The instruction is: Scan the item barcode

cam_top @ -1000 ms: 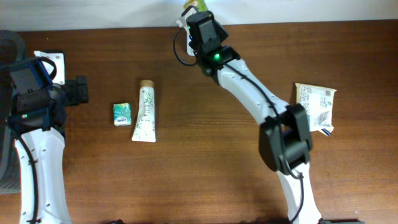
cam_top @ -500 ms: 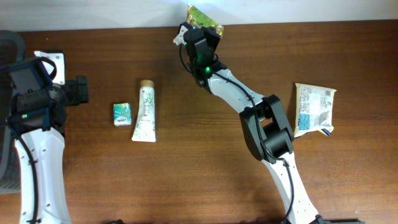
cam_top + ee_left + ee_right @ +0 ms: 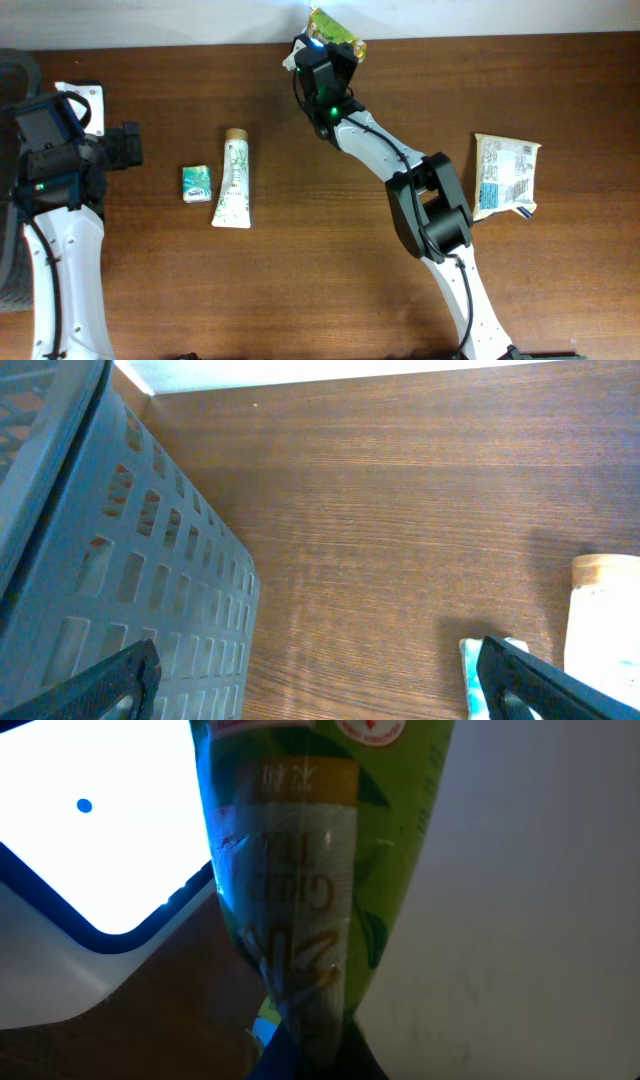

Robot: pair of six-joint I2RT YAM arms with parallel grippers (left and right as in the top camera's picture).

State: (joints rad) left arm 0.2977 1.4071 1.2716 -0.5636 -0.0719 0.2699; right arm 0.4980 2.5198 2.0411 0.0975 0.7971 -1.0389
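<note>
Your right jaws are closed on the bottom seam of the green packet (image 3: 300, 870). In the right wrist view the seam is pinched in the dark tips at the lower edge. The packet stands up from there, with its yellow label band and printed lettering facing the camera. A blue light catches the packet's left edge.

Just left of the packet sits a white device (image 3: 90, 850) with a dark blue rim and a small blue dot on its face. Whether the packet touches the device, you cannot tell from here.

From overhead, the green packet (image 3: 335, 24) is held at the far edge of the tabletop (image 3: 300, 250), sticking out past the wood over the pale surface behind. The right arm (image 3: 400, 160) stretches diagonally across the tabletop to reach it.

Your left jaws are spread wide and grip nothing. Their two dark tips show at the bottom corners of the left wrist view, hovering above bare wood. A grey perforated basket (image 3: 100, 560) fills that view's left side.

Near the left jaws lie a small teal packet (image 3: 196, 184) and, just beside it, a pale tube (image 3: 234, 180) with its cap pointing to the far edge. Well apart, at the right side, a white printed packet (image 3: 507, 175) lies flat.
</note>
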